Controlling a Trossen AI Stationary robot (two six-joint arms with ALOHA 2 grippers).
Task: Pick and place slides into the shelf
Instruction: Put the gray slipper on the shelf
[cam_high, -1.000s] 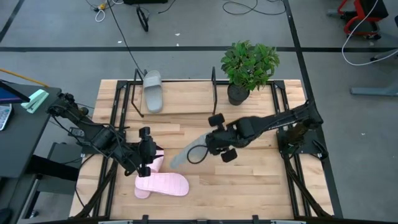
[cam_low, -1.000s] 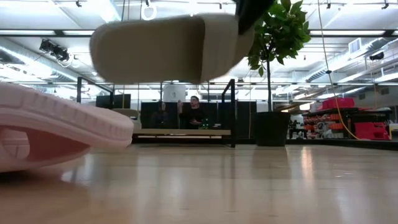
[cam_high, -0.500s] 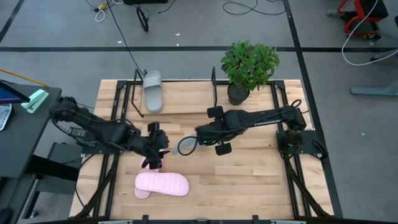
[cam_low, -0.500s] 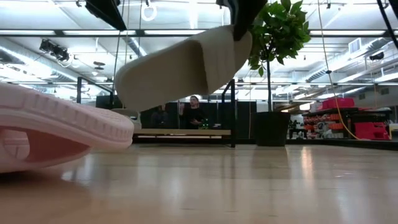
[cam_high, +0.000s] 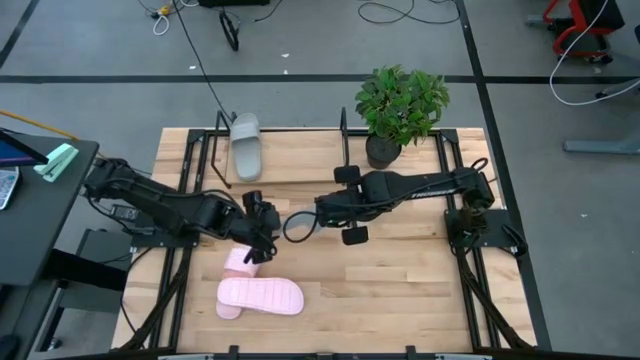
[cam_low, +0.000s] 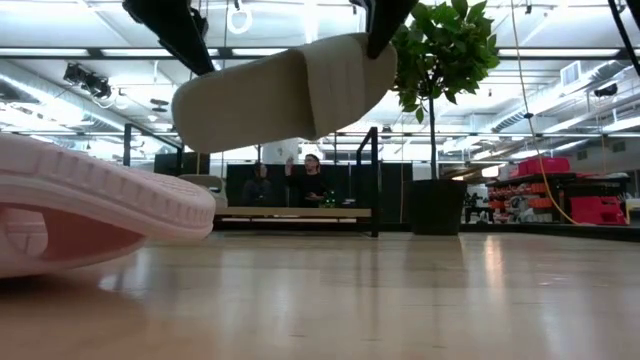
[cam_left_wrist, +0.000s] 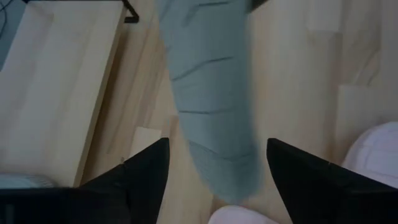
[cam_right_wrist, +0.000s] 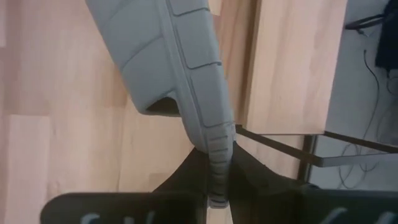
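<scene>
A robotics lab or open workshop hall is shown. A wooden table (cam_high: 400, 280) is set on a grey floor crossed by loose cables (cam_high: 385, 12). Beyond the table, exposed ceiling ducts and strip lights (cam_low: 560, 50) are seen, red equipment (cam_low: 590, 205) is stored, and a person (cam_low: 313, 182) is seated at a workstation.

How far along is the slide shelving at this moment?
Done: one grey-green slide sits on the shelf. In hand: the right gripper holds a second grey-green slide above the table, with the open left gripper beside it. Left: two pink slides on the table.
</scene>
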